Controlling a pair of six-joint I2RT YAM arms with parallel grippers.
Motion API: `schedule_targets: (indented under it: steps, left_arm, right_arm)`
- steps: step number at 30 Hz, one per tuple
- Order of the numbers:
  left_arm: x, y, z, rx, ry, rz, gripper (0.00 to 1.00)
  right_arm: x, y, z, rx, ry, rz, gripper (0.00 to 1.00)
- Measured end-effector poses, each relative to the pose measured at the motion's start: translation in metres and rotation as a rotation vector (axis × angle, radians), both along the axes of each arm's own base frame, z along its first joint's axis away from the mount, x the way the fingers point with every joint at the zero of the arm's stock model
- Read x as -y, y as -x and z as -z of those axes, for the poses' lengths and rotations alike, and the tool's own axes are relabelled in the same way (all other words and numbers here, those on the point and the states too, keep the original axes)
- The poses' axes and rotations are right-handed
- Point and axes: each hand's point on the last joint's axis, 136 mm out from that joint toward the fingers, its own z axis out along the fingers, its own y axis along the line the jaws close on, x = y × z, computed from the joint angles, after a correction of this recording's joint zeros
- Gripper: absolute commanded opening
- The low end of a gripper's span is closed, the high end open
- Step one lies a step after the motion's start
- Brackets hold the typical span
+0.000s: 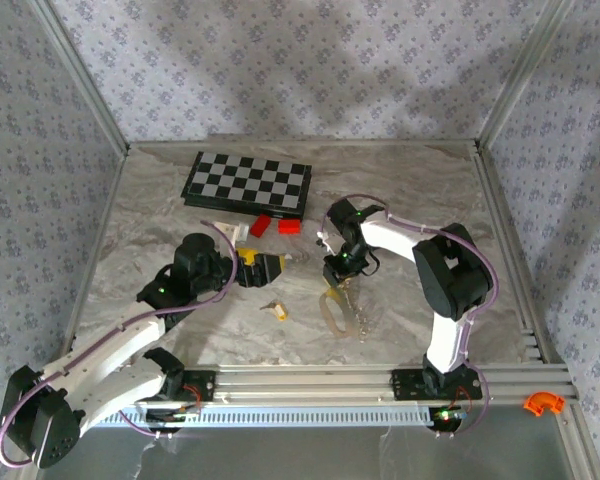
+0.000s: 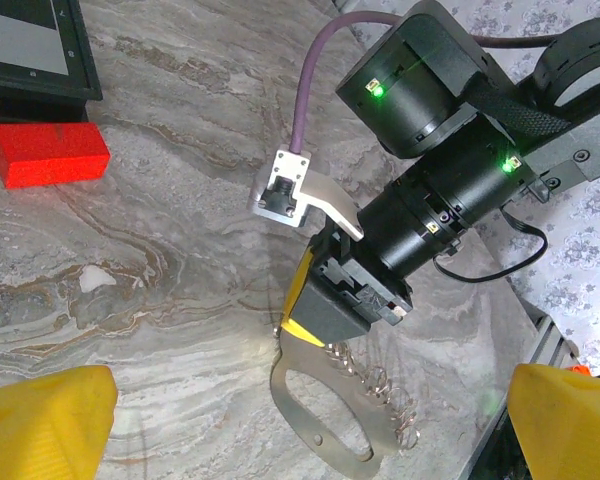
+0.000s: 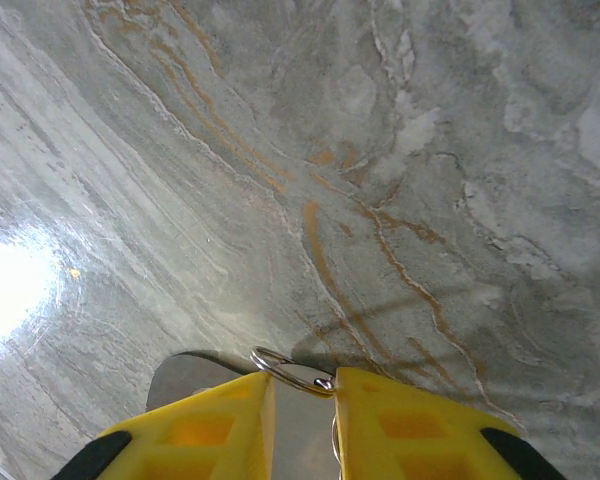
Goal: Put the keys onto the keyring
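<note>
Step in hand, as I'm reading it: anchoring the ring before threading. R gripper (image 3: 302, 388) is pointing down at the far end of the keyring (image 2: 310, 428), jaws nearly closed but not yet pinching it. In the R wrist view a wire split ring (image 3: 292, 378) is crossing the narrow gap between the yellow tips, w/ the flat pale plate lying under them. The rest of the keyring is lying flat on the marble table (image 1: 160, 230), its loose wire loops trailing on the R-arm side. L gripper (image 1: 264, 268) is hovering w/ jaws wide apart and holding nothing; its yellow fingers (image 2: 40, 425) are sitting at the two bottom corners of the L wrist view, facing the keyring. The key (image 1: 277, 310) is lying loose on the table betw. the two arms, near the keyring but not touching it, nearer the bases than the L gripper. So threading isn't started yet. Next move probably falls to the L arm: dropping onto the key, pinching the yellow-orange head and leaving the hole end free for the split ring. Tiny part, so alignment is going to be fussy.
</note>
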Motion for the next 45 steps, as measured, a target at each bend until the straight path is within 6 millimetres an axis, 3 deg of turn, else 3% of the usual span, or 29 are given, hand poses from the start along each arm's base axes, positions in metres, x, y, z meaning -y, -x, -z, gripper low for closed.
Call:
schedule_targets:
  steps: [6,12,29,45]
  left_arm:
    - [0.0,0.0,-0.0001,0.0,0.0,0.0,1.0]
    - [0.0,0.0,-0.0001,0.0,0.0,0.0,1.0]
    - [-0.0003,0.0009,-0.002,0.007,0.002,0.002,1.0]
    - [-0.0001,0.0007,-0.0023,0.008,0.003,0.002,1.0]
  right_arm:
    - [0.0,0.0005,-0.0001,0.0,0.0,-0.006,0.25]
    - [-0.0003,0.0001,-0.0016,0.007,0.007,-0.03,0.35]
    - [-0.0034,0.0004,0.0037,0.009,0.022,-0.088,0.36]
    - [-0.0047,0.0018,0.0069,0.002,0.019,-0.101,0.19]
